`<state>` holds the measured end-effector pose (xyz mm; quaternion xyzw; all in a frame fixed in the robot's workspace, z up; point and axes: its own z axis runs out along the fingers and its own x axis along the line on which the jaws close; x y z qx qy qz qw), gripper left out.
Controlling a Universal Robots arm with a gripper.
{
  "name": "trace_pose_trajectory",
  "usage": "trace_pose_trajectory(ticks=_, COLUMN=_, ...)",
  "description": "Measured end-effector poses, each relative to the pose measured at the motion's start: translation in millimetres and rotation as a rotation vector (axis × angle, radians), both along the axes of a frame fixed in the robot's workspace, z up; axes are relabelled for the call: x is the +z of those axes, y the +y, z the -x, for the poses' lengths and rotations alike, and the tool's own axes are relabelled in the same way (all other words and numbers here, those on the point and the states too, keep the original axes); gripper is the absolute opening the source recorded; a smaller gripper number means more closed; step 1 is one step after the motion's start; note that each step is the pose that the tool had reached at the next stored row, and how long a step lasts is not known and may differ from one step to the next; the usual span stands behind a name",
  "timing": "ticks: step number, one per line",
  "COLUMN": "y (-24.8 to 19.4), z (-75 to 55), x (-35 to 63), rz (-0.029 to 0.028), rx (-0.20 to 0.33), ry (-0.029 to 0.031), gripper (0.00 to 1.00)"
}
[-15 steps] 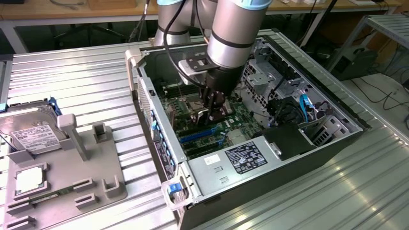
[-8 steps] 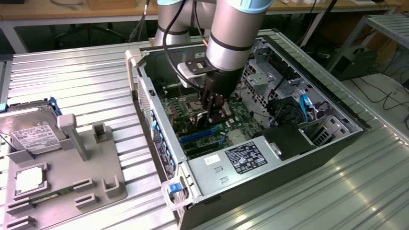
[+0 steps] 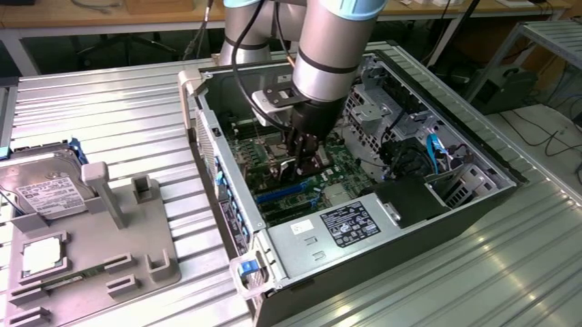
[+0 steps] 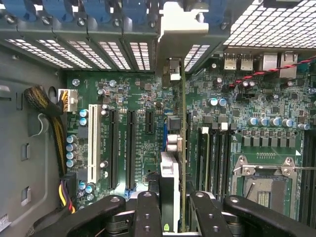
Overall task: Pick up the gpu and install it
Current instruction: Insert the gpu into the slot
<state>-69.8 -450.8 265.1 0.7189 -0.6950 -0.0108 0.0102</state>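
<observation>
- Fingers [image 4: 147, 212] of the gripper [image 4: 174, 215] are pinching the gpu [image 4: 168, 173] by its two flat faces, one on each side, so the card is hanging edge-down inside the computer case [image 3: 409, 259].
- Well off the case, toward the exterior view's left, a grey fixture tray [image 3: 100, 252] is lying on the table with a hard drive [image 3: 41, 184] standing in one of its holders, probably so that each part is waiting in a known pose.
- Inside the case, the gpu is standing upright just above the motherboard [image 4: 143, 94], running parallel to the long expansion slots [image 4: 112, 148] and just beside them. Its metal bracket is pointing at the case's perforated rear wall [image 4: 113, 52]. That hold seems to be keeping the card square to a slot (whether the edge is touching a slot, I cannot tell).
- Near the case's rear end, the labelled power supply [image 3: 350, 221] is sitting clear of the arm.
- Under the case, a ribbed metal table [image 3: 118, 102] is giving it a flat bed on its side, with the open side facing up for access from above.
- Beyond the case, toward the exterior view's right, loose cables [image 3: 546, 136] are trailing over the floor beside a grey rack [image 3: 546, 41].
</observation>
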Motion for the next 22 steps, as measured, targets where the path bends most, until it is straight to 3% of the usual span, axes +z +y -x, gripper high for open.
trace_pose_trajectory(ticks=22, y=-2.3, z=5.6, x=-7.8, rz=0.0002, rx=0.009, ry=0.0001, gripper=0.28)
